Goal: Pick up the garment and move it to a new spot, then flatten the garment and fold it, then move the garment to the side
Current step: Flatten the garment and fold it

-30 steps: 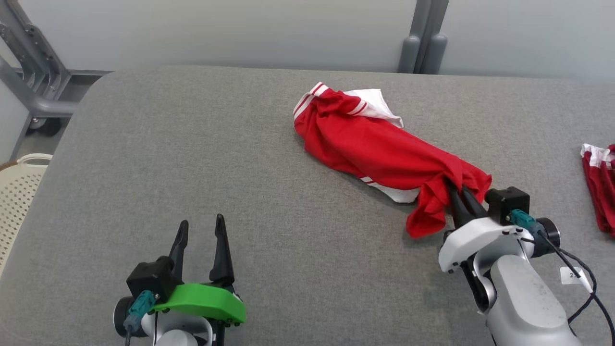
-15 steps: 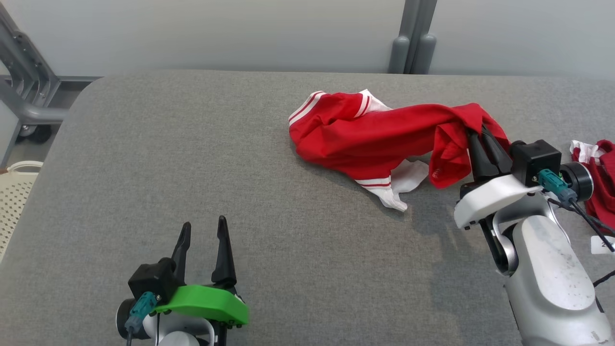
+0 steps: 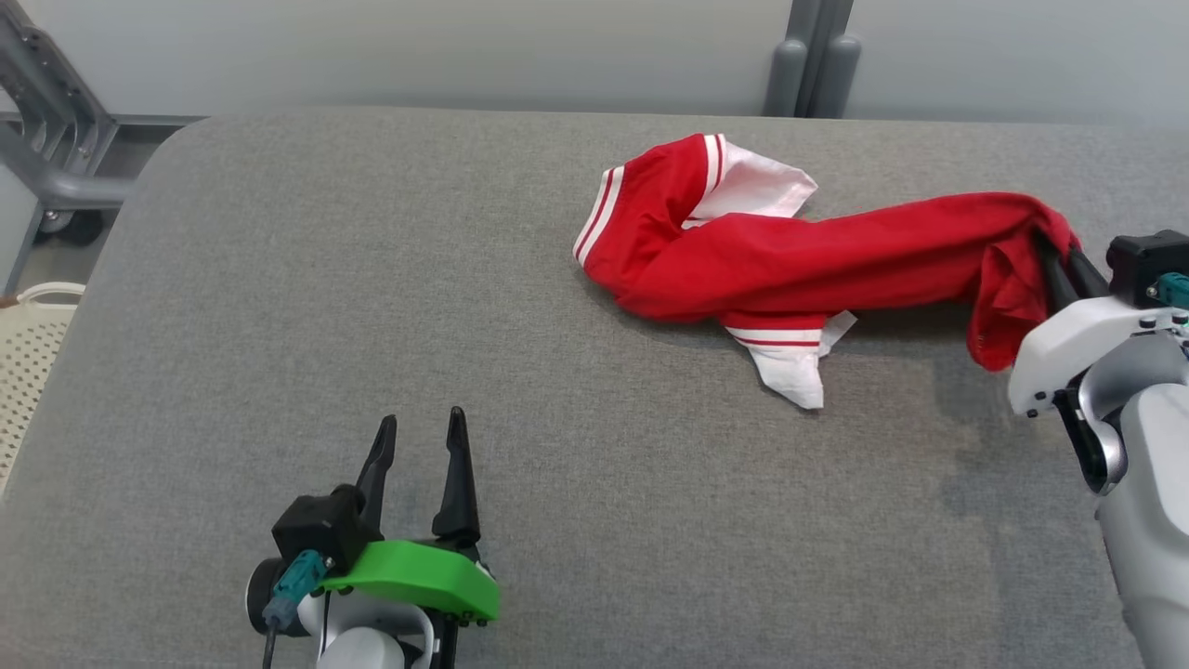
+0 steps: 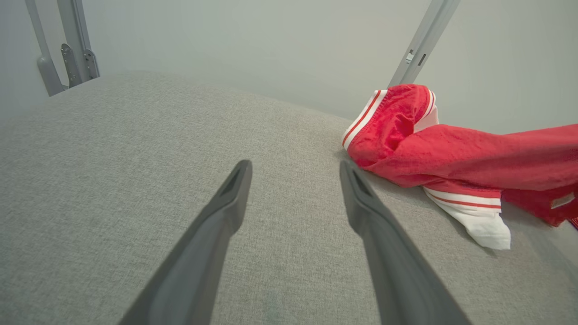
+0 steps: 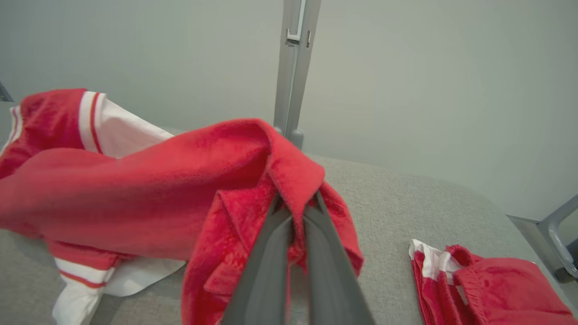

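Note:
The garment (image 3: 799, 265) is red with white panels and striped trim. It stretches across the grey table (image 3: 372, 307), its left end resting on the cloth and its right end lifted. My right gripper (image 3: 1059, 260) is shut on that raised right end; in the right wrist view the two fingers (image 5: 271, 266) pinch a red fold of the garment (image 5: 180, 189). My left gripper (image 3: 418, 446) stands open near the front edge, nothing between its fingers, well left of the garment (image 4: 451, 153).
A second red and white garment (image 5: 487, 280) lies on the table to the right of my right gripper. A perforated cream basket (image 3: 32, 344) stands off the table's left edge. Grey metal frames (image 3: 56, 149) and a post (image 3: 813, 56) stand behind.
My right gripper has lifted the garment's end up and to the right, pulling the bunched cloth out into a long strip. The left gripper stayed put; the camera shifted slightly.

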Available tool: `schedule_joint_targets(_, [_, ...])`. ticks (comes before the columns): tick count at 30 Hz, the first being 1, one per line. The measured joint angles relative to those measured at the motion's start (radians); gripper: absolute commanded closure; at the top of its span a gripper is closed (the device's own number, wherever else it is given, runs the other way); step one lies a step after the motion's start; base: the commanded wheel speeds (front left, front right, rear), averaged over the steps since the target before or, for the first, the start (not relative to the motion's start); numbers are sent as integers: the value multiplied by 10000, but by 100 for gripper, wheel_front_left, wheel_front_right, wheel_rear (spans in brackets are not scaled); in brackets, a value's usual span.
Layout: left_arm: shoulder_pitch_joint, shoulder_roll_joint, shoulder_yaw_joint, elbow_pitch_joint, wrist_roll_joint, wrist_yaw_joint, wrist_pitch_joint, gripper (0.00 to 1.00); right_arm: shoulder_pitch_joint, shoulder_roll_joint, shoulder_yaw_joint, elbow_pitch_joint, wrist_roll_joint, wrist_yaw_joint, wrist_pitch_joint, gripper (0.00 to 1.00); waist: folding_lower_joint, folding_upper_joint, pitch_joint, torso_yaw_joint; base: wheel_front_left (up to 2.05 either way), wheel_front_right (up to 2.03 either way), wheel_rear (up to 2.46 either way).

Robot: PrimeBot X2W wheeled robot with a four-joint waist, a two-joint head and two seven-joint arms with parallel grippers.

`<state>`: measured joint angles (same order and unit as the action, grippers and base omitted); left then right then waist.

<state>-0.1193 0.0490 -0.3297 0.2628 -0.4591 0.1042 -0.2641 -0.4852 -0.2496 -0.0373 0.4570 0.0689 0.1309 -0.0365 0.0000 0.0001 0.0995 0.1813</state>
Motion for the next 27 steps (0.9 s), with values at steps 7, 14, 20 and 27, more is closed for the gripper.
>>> schedule_joint_targets(7, [-320, 0, -125, 29, -8, -27, 0, 0, -1178, -525, -550, 2989, -140, 0, -606, 100, 0, 0, 526, 459, 0, 0, 0])
schedule_joint_targets(14, [-495, 0, -125, 98, 40, -92, 0, 0, -2064, -570, -610, 4847, -481, 0, -1344, 0, 1, 0, 948, 568, 0, 0, 0])
schedule_joint_targets(20, [-506, -2, -119, 201, 42, -150, 0, 0, -2205, -445, -90, 5513, -127, 0, -1944, 0, 0, 0, 919, 242, 0, 0, 0])
schedule_joint_targets(27, [-496, 0, -27, 426, 142, -270, 0, 0, -1570, -639, 564, 4518, 897, 0, -2226, 0, 0, 0, 689, -404, 0, 0, 0])
